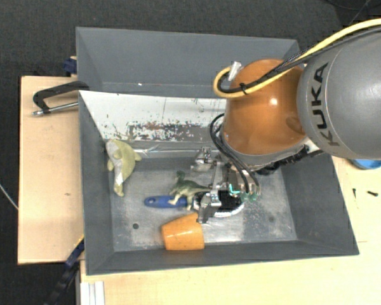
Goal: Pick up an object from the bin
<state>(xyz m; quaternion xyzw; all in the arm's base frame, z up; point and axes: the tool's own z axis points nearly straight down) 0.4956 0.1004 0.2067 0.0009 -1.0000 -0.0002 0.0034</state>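
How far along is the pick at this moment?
Done: the gripper is down in the bin, beside the green toy figure and the blue-handled thing. In hand: nothing visibly held. Left: grasp and lift; the orange cup and pale toy rest on the floor.

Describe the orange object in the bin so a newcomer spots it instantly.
In the grey metal bin, look along the floor's bottom edge in the view. There an orange tapered cup lies on its side, below a blue-handled tool. It is the only orange loose thing.
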